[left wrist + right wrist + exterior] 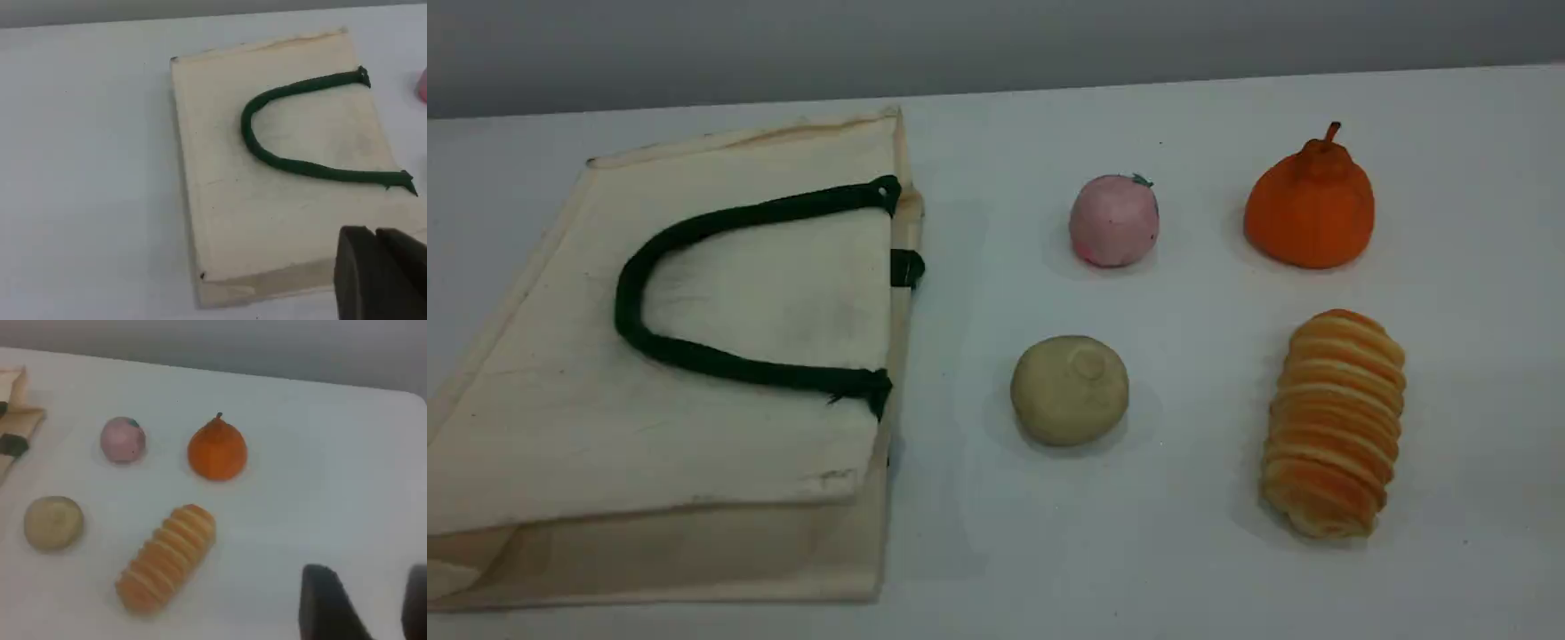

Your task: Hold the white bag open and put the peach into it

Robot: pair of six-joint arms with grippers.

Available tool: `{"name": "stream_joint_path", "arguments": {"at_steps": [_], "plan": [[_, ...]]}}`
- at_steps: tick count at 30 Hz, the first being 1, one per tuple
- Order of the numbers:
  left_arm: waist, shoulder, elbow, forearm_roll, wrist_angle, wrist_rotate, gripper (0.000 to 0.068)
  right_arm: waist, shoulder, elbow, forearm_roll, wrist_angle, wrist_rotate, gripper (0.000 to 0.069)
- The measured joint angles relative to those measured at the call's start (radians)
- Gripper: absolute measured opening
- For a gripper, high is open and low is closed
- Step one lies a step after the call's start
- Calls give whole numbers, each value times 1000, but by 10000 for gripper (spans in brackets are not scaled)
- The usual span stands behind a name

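The white bag [720,356] lies flat on the left of the table, its mouth facing right and one dark green handle [631,302] looped over its top face. Right of the mouth sits the peach [1113,220], pale pink with a tiny green leaf. Neither arm shows in the scene view. In the left wrist view my left gripper [375,267] hangs above the near corner of the bag [280,220], fingers together on nothing. The right wrist view has my right gripper [373,607] open over bare table, well right of the peach [123,439].
A beige round bun [1069,389] sits in front of the peach. An orange pear-shaped fruit [1310,209] stands at the back right, with a ridged golden bread roll [1334,422] in front of it. A grey wall runs behind the table's far edge.
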Motion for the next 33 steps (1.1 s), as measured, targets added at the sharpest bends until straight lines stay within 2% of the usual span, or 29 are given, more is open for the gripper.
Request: {"name": "stream_joint_path", "arguments": {"at_steps": [22, 30, 33], "plan": [[0, 15, -8, 2, -9, -9, 76, 0, 0, -2, 3, -2, 1, 242], [0, 197, -82, 3, -136, -66, 92, 1, 142, -90, 2, -169, 35, 242], [0, 313, -140, 7, -139, -65, 100, 1, 233, -127, 1, -209, 35, 242]]}}
